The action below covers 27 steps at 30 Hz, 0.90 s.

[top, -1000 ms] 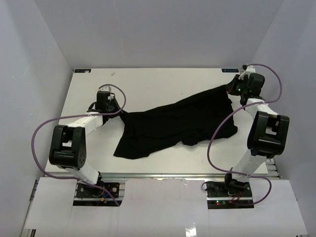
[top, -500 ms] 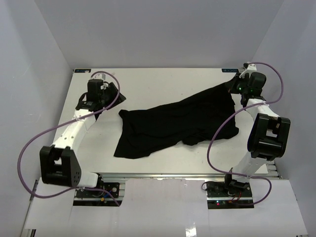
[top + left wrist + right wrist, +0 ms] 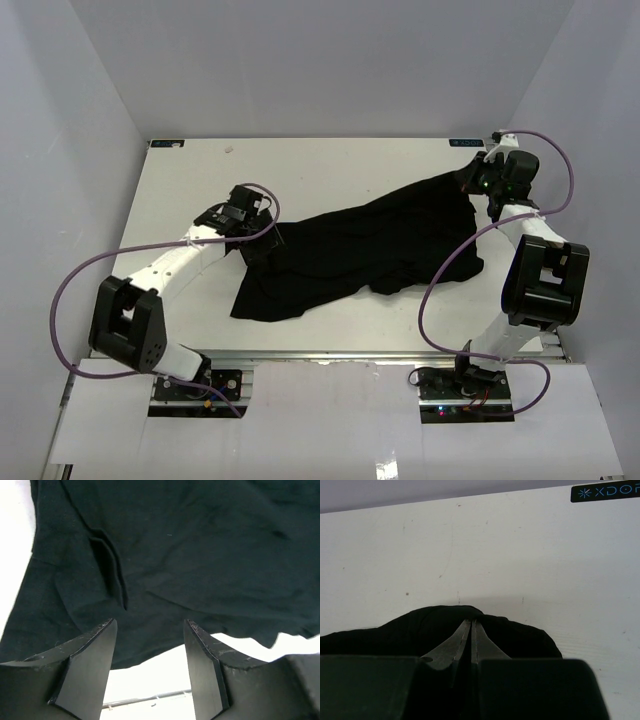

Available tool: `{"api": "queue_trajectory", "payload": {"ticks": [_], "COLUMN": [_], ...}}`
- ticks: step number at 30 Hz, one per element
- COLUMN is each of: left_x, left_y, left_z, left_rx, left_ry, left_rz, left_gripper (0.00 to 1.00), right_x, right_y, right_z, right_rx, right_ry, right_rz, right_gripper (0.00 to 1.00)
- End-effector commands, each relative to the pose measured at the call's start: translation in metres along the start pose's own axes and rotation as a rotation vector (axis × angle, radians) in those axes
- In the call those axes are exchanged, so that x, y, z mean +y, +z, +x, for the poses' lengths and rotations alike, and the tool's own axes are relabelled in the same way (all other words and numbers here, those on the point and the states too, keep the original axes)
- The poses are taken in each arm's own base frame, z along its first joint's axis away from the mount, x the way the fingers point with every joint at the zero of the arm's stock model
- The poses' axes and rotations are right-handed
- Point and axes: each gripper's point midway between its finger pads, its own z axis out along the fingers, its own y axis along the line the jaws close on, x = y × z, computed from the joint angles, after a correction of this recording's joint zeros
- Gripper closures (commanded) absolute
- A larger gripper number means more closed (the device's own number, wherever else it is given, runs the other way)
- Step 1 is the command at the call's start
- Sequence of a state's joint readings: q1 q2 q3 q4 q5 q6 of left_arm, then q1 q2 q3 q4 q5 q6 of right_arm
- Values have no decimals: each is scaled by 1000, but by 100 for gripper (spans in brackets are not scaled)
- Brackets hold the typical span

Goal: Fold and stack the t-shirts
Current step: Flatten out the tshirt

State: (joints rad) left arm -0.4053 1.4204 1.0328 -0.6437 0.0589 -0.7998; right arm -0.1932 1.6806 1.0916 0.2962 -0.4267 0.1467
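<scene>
A plain black t-shirt point(image 3: 360, 245) is lying unfolded and rumpled across the middle of the white table point(image 3: 330, 165). It is stretching on a slant from a bunched end near the front-left to a drawn-out corner at the far right. The cloth is creasing into soft ridges, and one deep fold is showing in the left wrist view beside a hem, with bare table beyond it.

The right gripper point(image 3: 470, 180) is pinching that far-right corner. Its jaws are pressing together on a small hump of black fabric, close to a dark printed label point(image 3: 605, 491) at the table's far edge.

The left gripper point(image 3: 262, 240) is hanging over the shirt's left end with its jaws standing apart and nothing between them. Whether its fingertips are touching the cloth cannot be told.

Purple cables point(image 3: 70, 290) are looping from both arms. The right arm's cable is crossing in front of the shirt's right edge in the overhead view. Pale grey walls point(image 3: 320, 70) are closing in three sides of the table.
</scene>
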Motion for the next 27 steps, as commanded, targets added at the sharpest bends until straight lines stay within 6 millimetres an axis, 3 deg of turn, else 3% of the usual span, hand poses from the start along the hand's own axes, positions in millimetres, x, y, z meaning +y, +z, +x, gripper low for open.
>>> {"api": "queue_trajectory", "payload": {"ticks": [1, 8, 19, 22, 27], "left_x": [4, 8, 1, 5, 9], "left_y": [0, 21, 32, 36, 38], "left_z": [-7, 2, 15, 16, 12], "left_rx": [-39, -1, 30, 34, 15], "left_ry": [-2, 34, 52, 57, 78], "left_rz": [-87, -141, -155, -175, -196], "left_gripper": [33, 36, 45, 51, 52], "right_x": [11, 11, 9, 8, 9], "right_y": [-6, -7, -6, -6, -6], "right_z": [-20, -22, -21, -21, -22], "right_rx": [-62, -65, -62, -64, -66], "right_ry": [-36, -36, -40, -40, -42], "right_rz": [-27, -25, -18, -17, -20], "right_gripper": [94, 94, 94, 94, 94]}}
